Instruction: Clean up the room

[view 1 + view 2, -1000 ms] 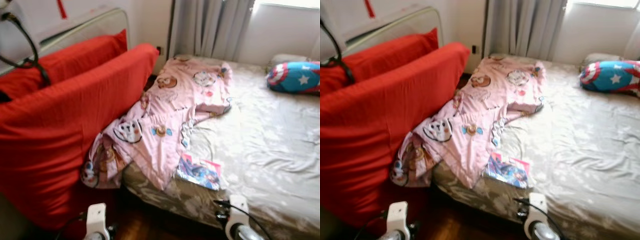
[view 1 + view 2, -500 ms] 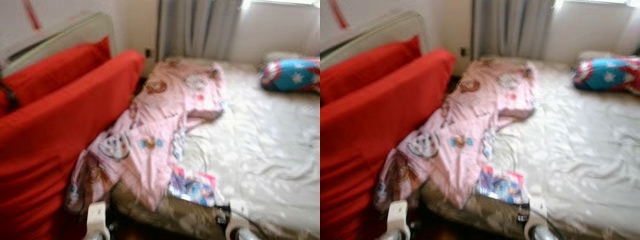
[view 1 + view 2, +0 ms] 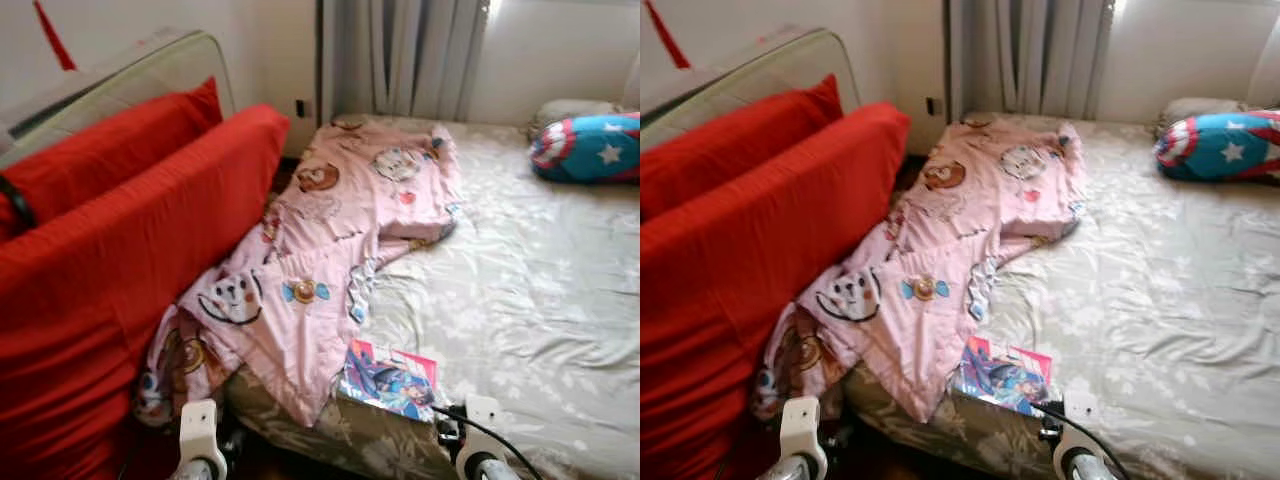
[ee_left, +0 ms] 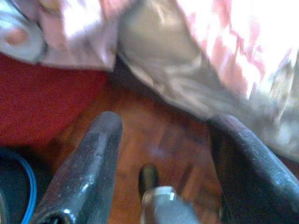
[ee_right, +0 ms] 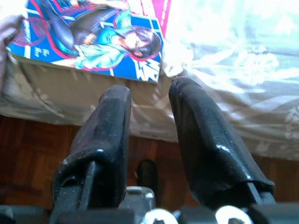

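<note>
Both grippers hang empty over the wood floor at the bed's edge, left gripper spread wide in a blurry view, right gripper narrowly parted just short of the comic beside the pink blanket.

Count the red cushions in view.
2: a long red fabric cushion standing on edge beside the bed, and a second red fabric cushion behind it against the headboard. More may be hidden.
</note>
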Controlling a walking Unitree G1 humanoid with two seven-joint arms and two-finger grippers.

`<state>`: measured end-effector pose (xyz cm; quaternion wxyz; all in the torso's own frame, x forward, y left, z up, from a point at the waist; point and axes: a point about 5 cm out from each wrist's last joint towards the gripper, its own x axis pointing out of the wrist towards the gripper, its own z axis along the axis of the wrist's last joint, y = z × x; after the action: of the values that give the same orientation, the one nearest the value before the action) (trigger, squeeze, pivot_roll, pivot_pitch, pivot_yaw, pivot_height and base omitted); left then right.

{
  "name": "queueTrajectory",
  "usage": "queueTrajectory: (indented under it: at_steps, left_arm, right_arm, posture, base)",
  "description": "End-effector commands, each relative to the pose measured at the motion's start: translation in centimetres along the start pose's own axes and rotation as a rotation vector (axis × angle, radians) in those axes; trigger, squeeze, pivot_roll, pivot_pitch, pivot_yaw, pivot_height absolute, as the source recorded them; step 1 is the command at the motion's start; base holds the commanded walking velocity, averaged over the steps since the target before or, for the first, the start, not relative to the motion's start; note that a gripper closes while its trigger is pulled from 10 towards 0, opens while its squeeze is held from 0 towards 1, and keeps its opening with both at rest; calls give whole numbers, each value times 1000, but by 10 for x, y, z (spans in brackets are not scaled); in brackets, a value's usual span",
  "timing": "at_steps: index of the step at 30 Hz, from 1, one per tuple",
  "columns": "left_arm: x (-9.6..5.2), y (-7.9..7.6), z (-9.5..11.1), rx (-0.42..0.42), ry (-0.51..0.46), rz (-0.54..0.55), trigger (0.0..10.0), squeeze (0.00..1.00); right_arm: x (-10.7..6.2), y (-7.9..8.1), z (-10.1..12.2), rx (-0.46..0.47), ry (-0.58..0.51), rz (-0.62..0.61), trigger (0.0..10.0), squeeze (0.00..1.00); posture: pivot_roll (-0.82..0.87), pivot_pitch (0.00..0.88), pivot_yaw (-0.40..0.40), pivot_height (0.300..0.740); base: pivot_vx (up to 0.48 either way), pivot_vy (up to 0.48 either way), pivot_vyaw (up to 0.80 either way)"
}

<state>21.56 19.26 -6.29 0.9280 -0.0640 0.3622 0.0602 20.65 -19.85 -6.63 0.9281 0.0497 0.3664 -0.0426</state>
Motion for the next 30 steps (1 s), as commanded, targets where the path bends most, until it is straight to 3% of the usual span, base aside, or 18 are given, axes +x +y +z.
queueTrajectory:
  at_steps: [1, 7, 10, 12, 13, 14, 15, 16, 23, 30]
  left_arm:
    - [0, -2, 2, -13, -31, -9, 10000, 0]
    - [-2, -3, 9, -37, -142, -47, 10000, 0]
    - [9, -19, 111, -28, -443, -86, 10000, 0]
    - [8, -19, 115, -28, -462, -85, 10000, 0]
    - [7, -21, 120, -32, -494, -88, 10000, 0]
    - [7, -21, 120, -32, -494, -88, 10000, 0]
    - [5, -25, 127, -19, -549, -97, 10000, 0]
    - [3, -27, 128, -10, -566, -103, 10000, 0]
    - [0, -28, 115, 10, -580, -113, 10000, 0]
    - [-13, -16, 93, 17, -646, -81, 10000, 0]
  right_arm:
    - [-1, -5, 2, 15, -32, -16, 10000, 0]
    - [-3, -3, 9, 25, -141, 1, 10000, 0]
    - [-4, -2, 11, 35, -180, 16, 10000, 0]
    - [-5, -1, 11, 42, -192, 23, 10000, 0]
    - [6, 9, 57, 30, -307, 45, 10000, 0]
    - [6, 9, 57, 30, -307, 45, 10000, 0]
    - [12, 22, 125, 17, -468, 69, 10000, 0]
    - [12, 24, 140, 16, -505, 72, 10000, 0]
    - [8, 13, 137, -18, -543, 31, 10000, 0]
    - [0, -6, 138, -81, -606, 13, 10000, 0]
  posture:
    - [-159, 0, 41, 740]
    - [-170, 0, 53, 740]
    - [-179, 0, 59, 740]
    - [-186, 0, 62, 740]
    - [-192, 0, 65, 740]
    - [-192, 0, 65, 740]
    - [-204, 0, 67, 740]
    - [-207, 0, 66, 740]
    - [-205, 0, 52, 740]
    - [-161, 0, -42, 740]
  base:
    - [0, 0, 0]
    - [0, 0, 0]
    - [0, 0, 0]
    - [0, 0, 0]
    - [0, 0, 0]
    - [0, 0, 0]
    - [0, 0, 0]
    - [0, 0, 0]
    - [0, 0, 0]
    - [0, 0, 0]
